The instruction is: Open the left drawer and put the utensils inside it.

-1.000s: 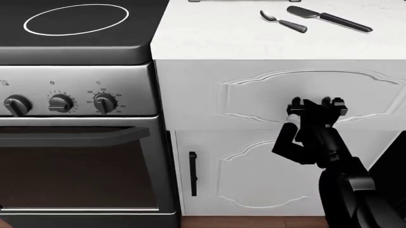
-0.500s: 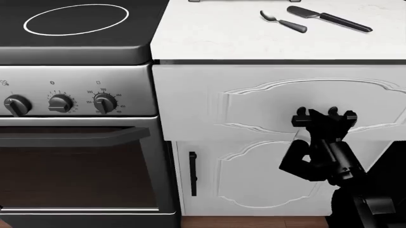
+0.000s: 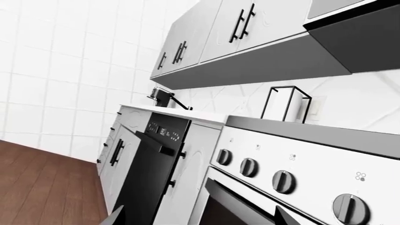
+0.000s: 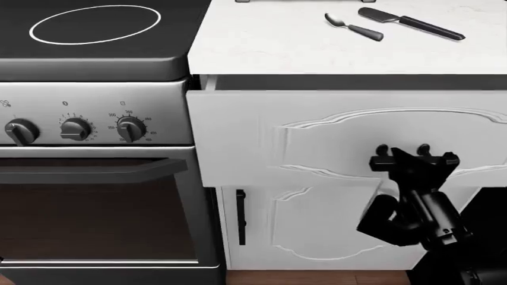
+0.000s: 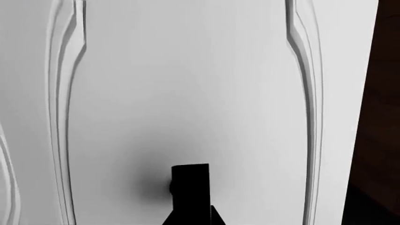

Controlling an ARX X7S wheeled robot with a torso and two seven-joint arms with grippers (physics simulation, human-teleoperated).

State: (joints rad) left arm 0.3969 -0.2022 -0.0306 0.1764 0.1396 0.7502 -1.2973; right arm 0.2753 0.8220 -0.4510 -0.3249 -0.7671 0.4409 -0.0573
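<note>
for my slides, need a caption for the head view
Right gripper at the handle of the partly opened left drawer; spoon and spatula wait on countertop.

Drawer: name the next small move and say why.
Probably keep pulling the drawer straight out with the right tool: only a narrow dark gap shows under the counter, too small for the spoon and spatula.

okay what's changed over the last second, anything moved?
The left drawer has slid outward, pulled by the right gripper at its handle; a dark gap now shows under the countertop. The gripper moved toward the robot with it. The spoon, spatula and stove stayed put.
</note>
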